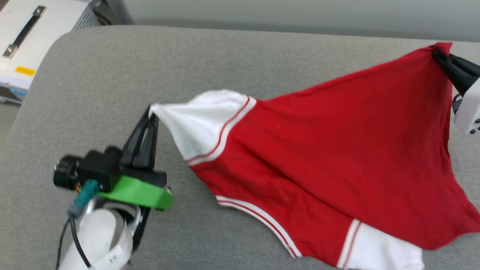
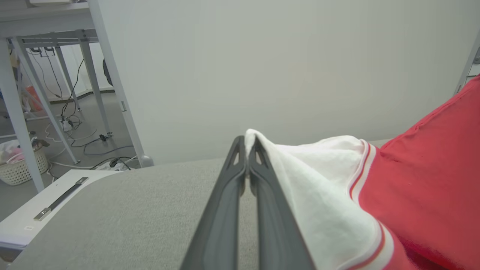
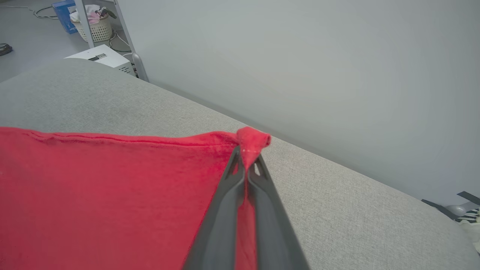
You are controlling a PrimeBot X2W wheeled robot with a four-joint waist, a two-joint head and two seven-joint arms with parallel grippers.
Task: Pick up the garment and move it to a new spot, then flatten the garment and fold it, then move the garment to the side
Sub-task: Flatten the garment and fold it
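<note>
Laboratory or test room: bare metal table frame [image 2: 112, 75], loose cables [image 2: 69, 122] trailing on a grey floor [image 3: 22, 33], white equipment case [image 1: 56, 22] with carrying handle, woven basket [image 2: 20, 170] of cloth, grey padded work surface [image 1: 112, 75] against a plain pale wall [image 2: 281, 67].

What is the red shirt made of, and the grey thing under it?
The shirt looks like soft knit cloth, maybe cotton or polyester: matte, and it drapes and creases. The grey cushion looks like woven fabric, probably over padding: matte, with a speckled weave and a rounded corner.
</note>
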